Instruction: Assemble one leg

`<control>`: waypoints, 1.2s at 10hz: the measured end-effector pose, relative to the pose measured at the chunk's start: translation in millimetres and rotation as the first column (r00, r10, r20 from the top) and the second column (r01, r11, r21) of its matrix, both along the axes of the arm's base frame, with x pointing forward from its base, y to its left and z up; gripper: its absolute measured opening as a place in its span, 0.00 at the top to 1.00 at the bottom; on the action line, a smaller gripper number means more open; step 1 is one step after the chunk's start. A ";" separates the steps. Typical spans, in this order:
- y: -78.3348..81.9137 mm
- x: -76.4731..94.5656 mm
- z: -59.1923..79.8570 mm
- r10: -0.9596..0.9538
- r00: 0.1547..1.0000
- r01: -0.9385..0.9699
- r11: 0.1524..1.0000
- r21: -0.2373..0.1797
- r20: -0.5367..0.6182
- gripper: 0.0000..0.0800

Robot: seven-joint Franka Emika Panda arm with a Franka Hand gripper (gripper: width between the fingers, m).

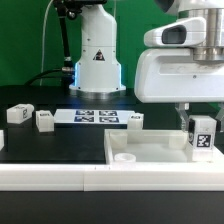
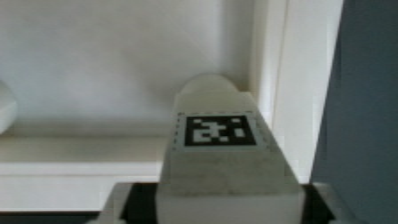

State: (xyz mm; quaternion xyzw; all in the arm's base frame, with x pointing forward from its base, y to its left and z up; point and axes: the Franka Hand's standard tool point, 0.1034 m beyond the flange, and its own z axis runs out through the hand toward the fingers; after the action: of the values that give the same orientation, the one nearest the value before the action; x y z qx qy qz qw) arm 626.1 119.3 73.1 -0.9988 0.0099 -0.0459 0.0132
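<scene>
Item: leg [image 1: 201,136], white post with a tag on its face, held upright in the gripper [image 1: 198,122], whose fingers are closed on its upper part; the wrist view shows the same leg [image 2: 221,150] running away from the camera, tag uppermost, beside a raised white wall. Location: over the tray [image 1: 140,152], the large flat white part with a round corner hole, which lies toward the front edge of the worktop [image 1: 40,150]; the leg stands at the tray's corner on the exterior view's right, its lower end at or just above the tray surface, contact not clear. Other stock: three further small white tagged parts [image 1: 18,114] along the far side of the worktop, one of them right behind the tray's far edge, and the marker board [image 1: 95,117] between them. Step in hand, as judged: bringing the leg to its corner seat on the tray. Next move calls for: lining the leg's lower end up with the corner hole, which is hidden here, keeping the post vertical, then pressing or turning it home before the gripper lets go.
</scene>
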 end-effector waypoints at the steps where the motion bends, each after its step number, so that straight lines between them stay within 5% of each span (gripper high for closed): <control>1: -0.3 0.2 0.1 -0.128 0.992 0.128 0.992 0.021 -0.005 0.64; 6: -3.2 -0.6 -0.5 -0.602 0.797 0.604 0.795 0.066 -0.047 0.64; 12: -6.3 -2.5 -0.4 -0.955 0.276 0.961 0.270 0.067 -0.111 0.64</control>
State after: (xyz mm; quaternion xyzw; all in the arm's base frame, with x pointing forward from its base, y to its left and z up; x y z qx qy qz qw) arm 623.6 112.9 72.7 -0.7898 0.6116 -0.0200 0.0428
